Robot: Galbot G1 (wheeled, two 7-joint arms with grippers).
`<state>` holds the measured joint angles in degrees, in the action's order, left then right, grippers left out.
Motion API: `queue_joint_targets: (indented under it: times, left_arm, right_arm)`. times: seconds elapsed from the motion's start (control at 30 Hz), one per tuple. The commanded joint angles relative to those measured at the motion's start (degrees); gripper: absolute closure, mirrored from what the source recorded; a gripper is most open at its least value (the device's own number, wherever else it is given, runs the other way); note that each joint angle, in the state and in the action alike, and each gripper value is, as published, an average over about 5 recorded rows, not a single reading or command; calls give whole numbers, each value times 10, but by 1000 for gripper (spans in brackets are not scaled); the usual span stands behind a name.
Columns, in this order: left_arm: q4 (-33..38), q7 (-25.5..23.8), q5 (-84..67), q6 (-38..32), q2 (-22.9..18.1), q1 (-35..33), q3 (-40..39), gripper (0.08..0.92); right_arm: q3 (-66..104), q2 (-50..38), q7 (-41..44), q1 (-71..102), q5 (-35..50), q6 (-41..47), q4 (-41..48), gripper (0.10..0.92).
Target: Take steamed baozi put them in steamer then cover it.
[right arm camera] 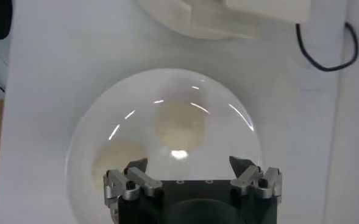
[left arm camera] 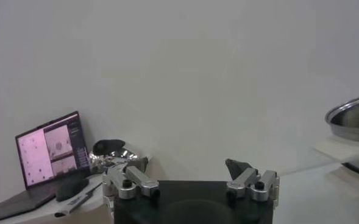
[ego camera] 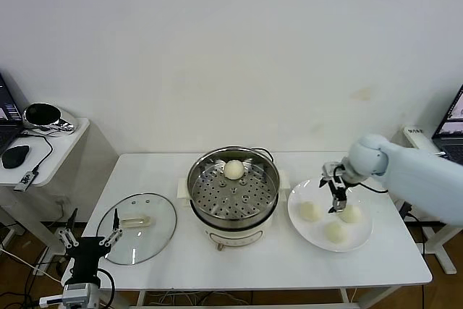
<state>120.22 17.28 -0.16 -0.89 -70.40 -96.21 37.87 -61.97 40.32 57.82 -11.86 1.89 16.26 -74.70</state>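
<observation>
The right gripper (ego camera: pixel 337 197) hangs with its jaws spread and nothing between them over the white plate (ego camera: pixel 362 240) just right of the steamer (ego camera: pixel 233 192), poised above three steamed baozi (ego camera: pixel 310 211) that lie on the plate; a fourth baozi (ego camera: pixel 233 169) already sits on the perforated tray toward the steamer's far wall. The cover (ego camera: pixel 137 226) lies flat on the white table (ego camera: pixel 289 269) to the left of the steamer, handle up, and the left gripper (ego camera: pixel 90 238) waits open and empty on the near side of the cover, at the table's near-left edge. The buns look soft and smooth, so a clenched grasp could dent or tear one, and an off-centre pinch could let it roll against its neighbours or slip off on the way across. The plate's buns lie close together, so a descending finger could land on the wrong one. The steamer's raised rim stands between plate and tray, and a low carry could clip it. No brand, label or readable writing shows on the steamer, plate or cover.
</observation>
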Motion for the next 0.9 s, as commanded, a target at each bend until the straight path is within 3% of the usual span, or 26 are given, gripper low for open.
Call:
queue_joint_targets:
  times: [0.03,0.7,0.9]
  left_arm:
    - [-2,0,0,0,0,1,0,177]
    - [-3,-1,0,-1,-1,2,-1,177]
    - [-2,0,0,-1,-2,1,-1,177]
  right_arm:
    - [58,66,-4,91,-43,-16,85,203]
    - [95,98,-9,118,-73,-38,135,206]
    - [90,92,1,107,-72,-38,126,288]
